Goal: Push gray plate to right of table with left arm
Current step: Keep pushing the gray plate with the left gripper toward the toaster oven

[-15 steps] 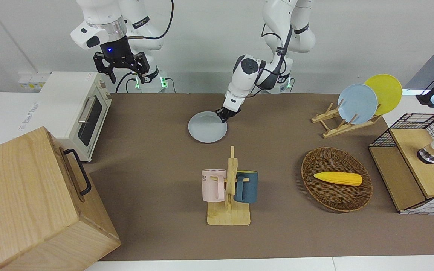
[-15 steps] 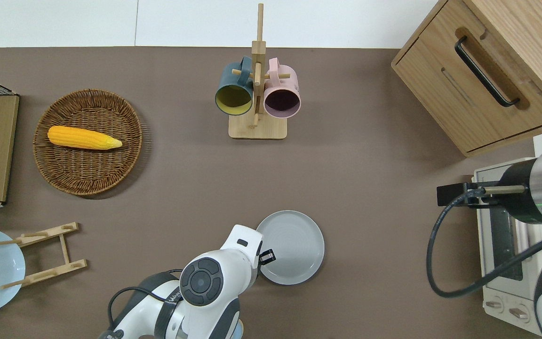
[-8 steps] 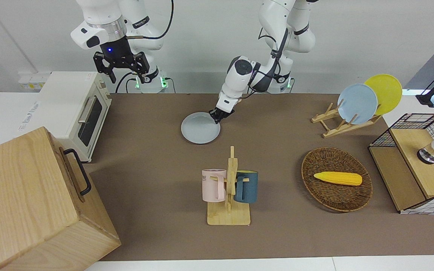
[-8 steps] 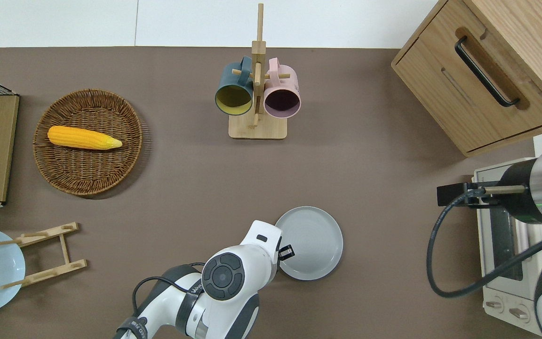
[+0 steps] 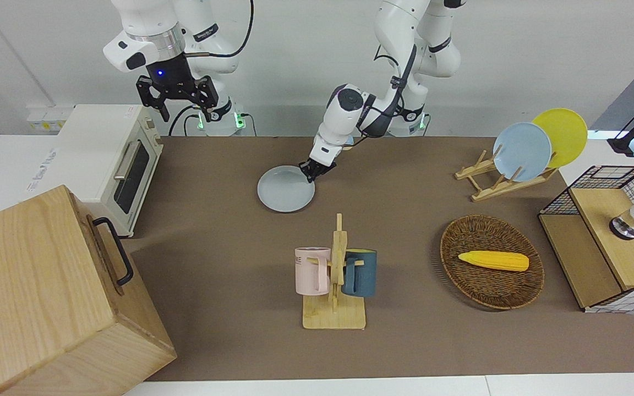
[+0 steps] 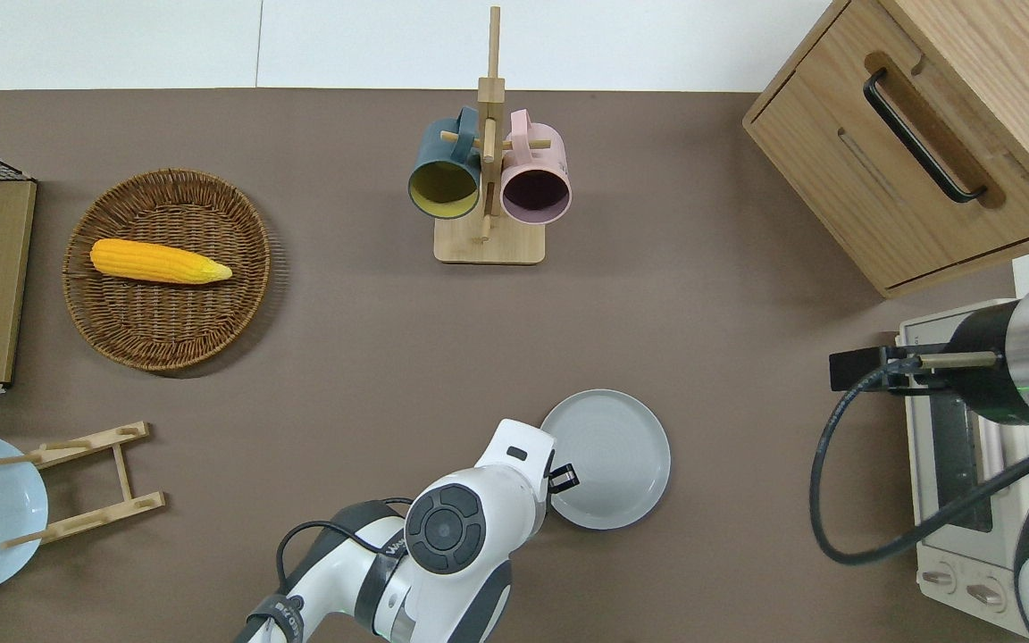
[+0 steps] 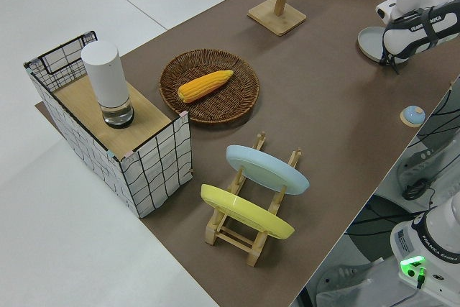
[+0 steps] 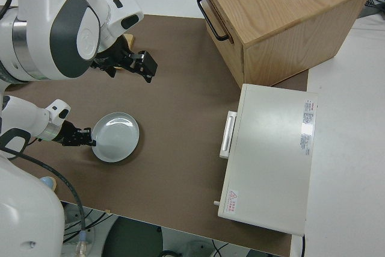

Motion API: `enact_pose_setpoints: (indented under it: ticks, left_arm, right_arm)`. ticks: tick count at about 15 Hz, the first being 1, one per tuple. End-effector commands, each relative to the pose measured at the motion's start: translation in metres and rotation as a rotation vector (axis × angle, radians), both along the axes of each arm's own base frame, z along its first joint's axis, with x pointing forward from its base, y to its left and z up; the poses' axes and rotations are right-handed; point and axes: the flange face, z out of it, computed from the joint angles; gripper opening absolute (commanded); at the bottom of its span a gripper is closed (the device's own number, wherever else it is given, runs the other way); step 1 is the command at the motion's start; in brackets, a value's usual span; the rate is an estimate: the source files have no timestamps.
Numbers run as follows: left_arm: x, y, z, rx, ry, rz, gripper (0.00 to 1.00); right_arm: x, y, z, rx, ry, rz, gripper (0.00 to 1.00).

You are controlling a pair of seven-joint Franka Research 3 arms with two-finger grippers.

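The gray plate (image 5: 285, 189) lies flat on the brown table (image 5: 212, 236), nearer to the robots than the mug rack. It also shows in the overhead view (image 6: 608, 457) and the right side view (image 8: 117, 136). My left gripper (image 5: 310, 171) is low at the table, shut, and touches the plate's rim on the side toward the left arm's end. The overhead view (image 6: 564, 478) shows its tip at that rim. My right gripper (image 5: 176, 107) is open and empty, and its arm is parked.
A wooden mug rack (image 5: 334, 275) holds a pink and a teal mug. A white toaster oven (image 5: 110, 159) and a wooden cabinet (image 5: 47, 297) stand at the right arm's end. A wicker basket with corn (image 5: 491, 261), a plate rack (image 5: 520, 151) and a wire shelf (image 5: 608, 236) stand at the left arm's end.
My left gripper has moved toward the right arm's end of the table, and the gray plate has slid that way with it. The right arm has not moved.
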Motion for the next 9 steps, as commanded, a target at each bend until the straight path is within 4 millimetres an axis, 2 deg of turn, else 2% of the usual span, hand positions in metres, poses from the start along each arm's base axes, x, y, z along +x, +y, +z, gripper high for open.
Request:
enact_pose_setpoints:
  ticks: [1,3,7,9]
  left_arm:
    - [-0.0002,-0.0200,-0.0106,-0.022,0.012,0.013,0.00]
    - [-0.0008,-0.0267,-0.0131,-0.026,0.016,0.007,0.00]
    - [0.0000,-0.0270,-0.0143,-0.029,0.016,0.012,0.01]
    - [0.0000,-0.0270,-0.0143,-0.030,0.016,0.012,0.17]
  right_arm:
    - [-0.0078,-0.0004,-0.0003,0.009,0.003,-0.021,0.996]
    - [-0.0079,-0.0005,-0.0005,0.009,0.005,-0.021,0.996]
    - [-0.0078,-0.0004,-0.0003,0.009,0.003,-0.022,0.996]
    - [-0.0078,-0.0004,-0.0003,0.009,0.003,-0.021,0.996]
